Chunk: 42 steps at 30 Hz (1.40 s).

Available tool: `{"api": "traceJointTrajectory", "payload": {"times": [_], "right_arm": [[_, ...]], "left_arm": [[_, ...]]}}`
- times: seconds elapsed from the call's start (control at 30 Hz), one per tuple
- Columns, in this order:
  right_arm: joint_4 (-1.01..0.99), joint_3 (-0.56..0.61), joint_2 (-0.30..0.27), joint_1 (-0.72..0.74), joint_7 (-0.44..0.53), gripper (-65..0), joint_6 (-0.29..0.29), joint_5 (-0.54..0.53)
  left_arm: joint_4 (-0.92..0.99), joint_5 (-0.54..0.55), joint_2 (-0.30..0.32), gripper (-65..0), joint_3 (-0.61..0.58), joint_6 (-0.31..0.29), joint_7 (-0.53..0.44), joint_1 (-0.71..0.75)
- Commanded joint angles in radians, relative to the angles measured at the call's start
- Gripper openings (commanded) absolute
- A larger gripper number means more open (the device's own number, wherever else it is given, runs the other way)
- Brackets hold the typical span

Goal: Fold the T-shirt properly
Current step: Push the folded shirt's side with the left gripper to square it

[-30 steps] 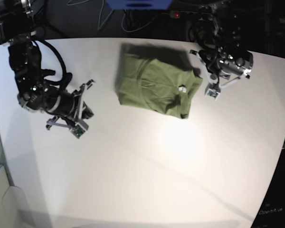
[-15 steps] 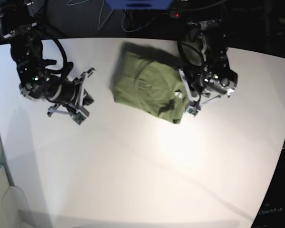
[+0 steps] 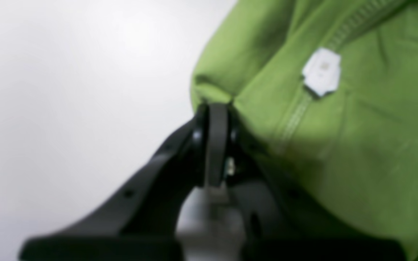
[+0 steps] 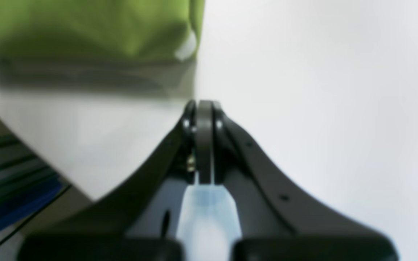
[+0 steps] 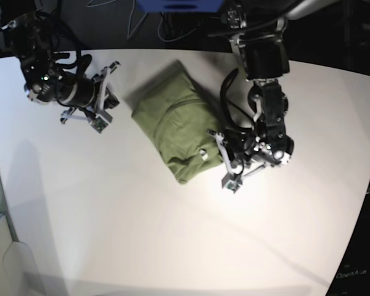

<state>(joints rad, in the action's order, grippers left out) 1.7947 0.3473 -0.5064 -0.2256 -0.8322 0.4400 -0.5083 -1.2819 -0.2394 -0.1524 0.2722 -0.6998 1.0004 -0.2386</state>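
White table (image 5: 142,234); folded T-shirt (image 5: 172,132) edge touching closed left fingers (image 3: 214,119).

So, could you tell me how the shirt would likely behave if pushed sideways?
The shirt looks soft and wrinkled, but it would probably slide as a block rather than bunch. Its folded layers may shift apart. The table looks smooth, so the bundle would slip.

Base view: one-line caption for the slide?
Left end effector, shut, at the edge of the folded T-shirt on the white table; right end effector shut, clear of it.
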Motion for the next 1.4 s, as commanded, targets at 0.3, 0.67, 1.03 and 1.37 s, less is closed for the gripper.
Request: {"api": "traceJointTrajectory", "payload": {"times": [0.3,0.67,1.03,1.37], "right_arm": [[0.018,-0.006,-0.005,-0.103,0.077,-64.9,0.003,-0.013],[0.018,-0.003,-0.007,-0.137,0.083,-65.0,-0.096,-0.011],[0.064,-0.009,-0.011,-0.131,0.084,-65.0,-0.212,-0.011],[0.103,-0.049,-0.041,-0.189,0.116,-65.0,-0.396,-0.011]], "left_arm": [[0.370,0.122,-0.005,-63.9,-0.006,0.002,-0.262,-0.213],[0.514,0.234,-0.005,-63.9,-0.037,0.002,-0.337,-0.276],[0.345,0.314,0.113,-63.9,0.016,0.002,-0.179,-0.224],[-0.216,0.344,0.274,-63.9,0.019,0.002,0.140,0.055]]}}
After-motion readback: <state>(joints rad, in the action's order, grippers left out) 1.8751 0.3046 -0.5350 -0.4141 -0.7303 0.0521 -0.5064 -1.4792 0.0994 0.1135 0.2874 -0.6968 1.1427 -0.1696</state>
